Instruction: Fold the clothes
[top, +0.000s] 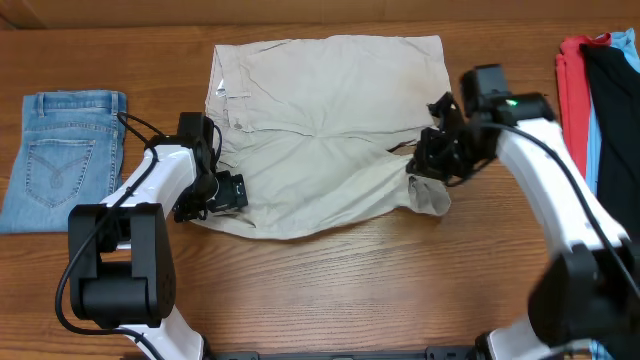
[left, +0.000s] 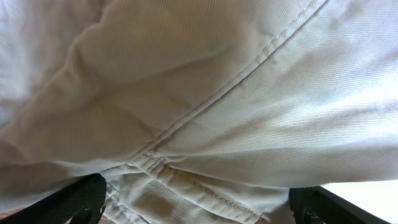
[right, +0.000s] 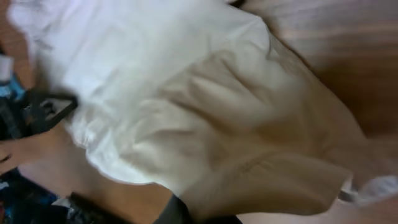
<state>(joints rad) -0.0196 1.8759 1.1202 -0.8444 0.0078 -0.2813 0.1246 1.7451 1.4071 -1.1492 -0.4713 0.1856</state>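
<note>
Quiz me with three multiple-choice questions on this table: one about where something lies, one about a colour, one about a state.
1. Where do the folded jeans lie relative to the beige shorts?
A. on top of them
B. apart from them, beside the left arm
C. tucked under them

2. What colour is the garment of the side pile that lies nearest the right arm?
A. green
B. red
C. yellow

3. How do the shorts lie?
A. rolled into a ball
B. hanging in the air
C. spread on the table, rumpled

Answers:
1 B, the blue denim sits clear of the shorts on the left arm's side.
2 B, a red strip edges the pile.
3 C, the overhead view shows wrinkled cloth flat on the wood.
</note>
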